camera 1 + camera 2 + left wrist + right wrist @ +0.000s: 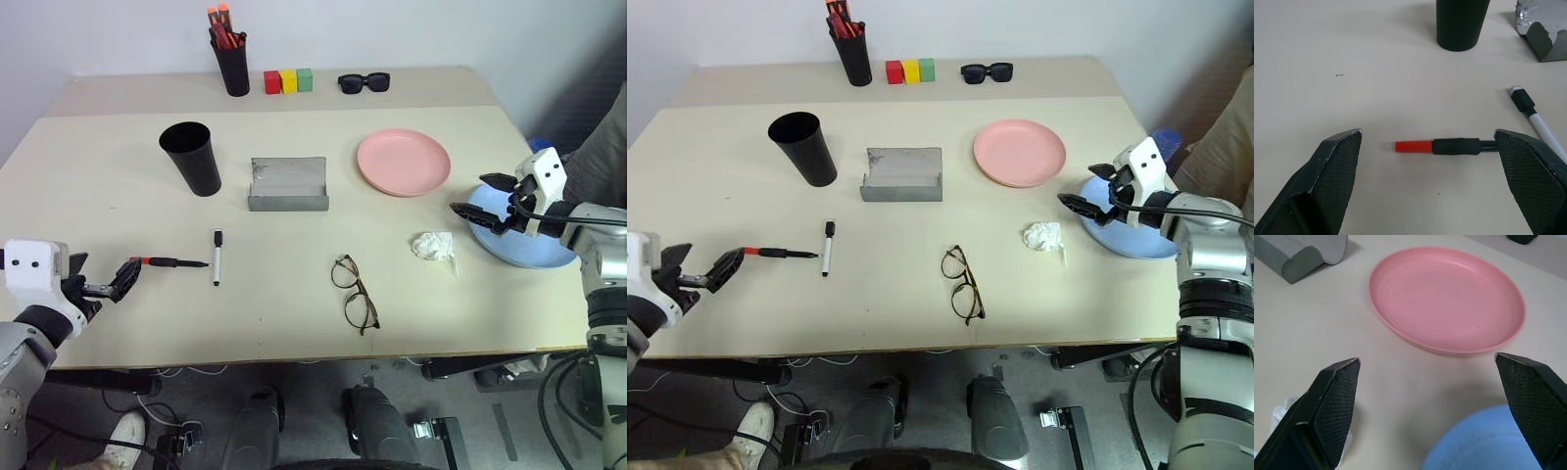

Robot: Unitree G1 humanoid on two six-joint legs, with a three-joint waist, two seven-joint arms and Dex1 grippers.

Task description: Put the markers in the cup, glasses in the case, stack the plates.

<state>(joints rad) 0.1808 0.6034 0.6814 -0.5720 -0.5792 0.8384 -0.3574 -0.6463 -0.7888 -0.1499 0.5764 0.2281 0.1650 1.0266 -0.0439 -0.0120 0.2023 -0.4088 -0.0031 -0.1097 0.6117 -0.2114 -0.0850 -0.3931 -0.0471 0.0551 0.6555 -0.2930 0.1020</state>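
The black marker with a red end (171, 261) lies near the table's front left. The white marker with a black cap (217, 257) lies just right of it. My left gripper (103, 281) is open and low, its fingers either side of the red end (1413, 146), not touching it. The black cup (191, 157) stands upright behind the markers. The grey case (288, 183) lies open at the centre. The glasses (355, 293) lie folded in front of it. My right gripper (482, 196) is open over the left edge of the blue plate (524, 247). The pink plate (1447, 298) is beyond it.
A crumpled white tissue (432, 246) lies left of the blue plate. At the back stand a pen holder with orange-red capped pens (232, 59), three coloured blocks (288, 80) and black sunglasses (363, 82). A person's sleeve (600, 162) shows at the right edge.
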